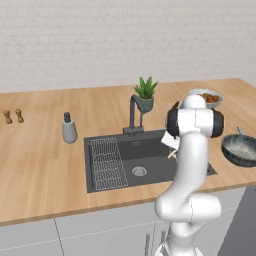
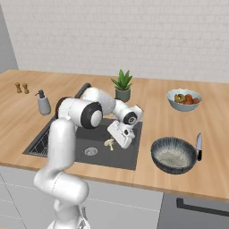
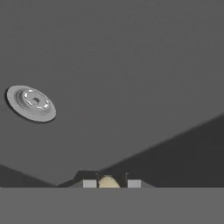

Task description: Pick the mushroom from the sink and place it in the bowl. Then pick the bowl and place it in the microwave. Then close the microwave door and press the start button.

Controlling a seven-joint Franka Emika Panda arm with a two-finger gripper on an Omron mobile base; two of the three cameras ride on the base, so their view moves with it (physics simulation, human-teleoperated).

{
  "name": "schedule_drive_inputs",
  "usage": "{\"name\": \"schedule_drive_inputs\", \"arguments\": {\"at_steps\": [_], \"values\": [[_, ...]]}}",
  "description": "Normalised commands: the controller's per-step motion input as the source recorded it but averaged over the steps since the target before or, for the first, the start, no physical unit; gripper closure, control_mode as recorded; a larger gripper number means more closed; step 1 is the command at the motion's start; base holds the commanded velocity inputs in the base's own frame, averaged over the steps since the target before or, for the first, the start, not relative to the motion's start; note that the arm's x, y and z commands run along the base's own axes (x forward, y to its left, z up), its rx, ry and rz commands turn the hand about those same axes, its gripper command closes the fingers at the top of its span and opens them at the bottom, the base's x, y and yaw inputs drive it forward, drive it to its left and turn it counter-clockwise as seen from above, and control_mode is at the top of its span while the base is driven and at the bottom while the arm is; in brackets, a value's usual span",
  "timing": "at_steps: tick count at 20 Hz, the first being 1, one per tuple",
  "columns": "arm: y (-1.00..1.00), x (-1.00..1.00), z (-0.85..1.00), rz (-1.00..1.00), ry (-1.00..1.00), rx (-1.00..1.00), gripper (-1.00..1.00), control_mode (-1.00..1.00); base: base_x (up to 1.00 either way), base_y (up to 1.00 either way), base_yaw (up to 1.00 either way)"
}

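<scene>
The tiny cream mushroom (image 2: 109,143) sits between my fingertips, low in the dark grey sink (image 2: 126,155) just right of the steel drain (image 2: 91,151). My gripper (image 2: 113,141) reaches down into the basin and is shut on the mushroom (image 3: 108,181); the hand view looks past it across the sink floor to the drain (image 3: 31,103). The wide dark ribbed bowl (image 2: 174,154) stands empty on the counter right of the sink, also visible at the right edge of the left base view (image 1: 241,149). The microwave and its door are out of view.
A knife (image 2: 199,146) lies right of the dark bowl. A pale bowl of colourful food (image 2: 184,99) sits behind it. The faucet (image 1: 134,113) and a potted plant (image 2: 122,86) stand behind the sink, a wire rack (image 1: 107,163) fills its left side, and a soap dispenser (image 1: 69,128) stands left.
</scene>
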Motion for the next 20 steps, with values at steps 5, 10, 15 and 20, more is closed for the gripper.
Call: {"name": "schedule_drive_inputs", "arguments": {"at_steps": [5, 10, 15, 20], "values": [[-0.14, -0.56, 0.98, 0.05, -0.07, -0.13, 1.00, -1.00, 0.00, 0.00, 0.00], [-0.34, -0.77, 0.69, 0.03, -0.08, -0.15, 1.00, -1.00, 0.00, 0.00, 0.00], [-0.48, -0.58, 0.78, 0.07, -0.07, -0.15, 1.00, -1.00, 0.00, 0.00, 0.00], [-0.59, -0.34, 0.85, 0.02, -0.01, -0.13, 1.00, -1.00, 0.00, 0.00, 0.00]]}}
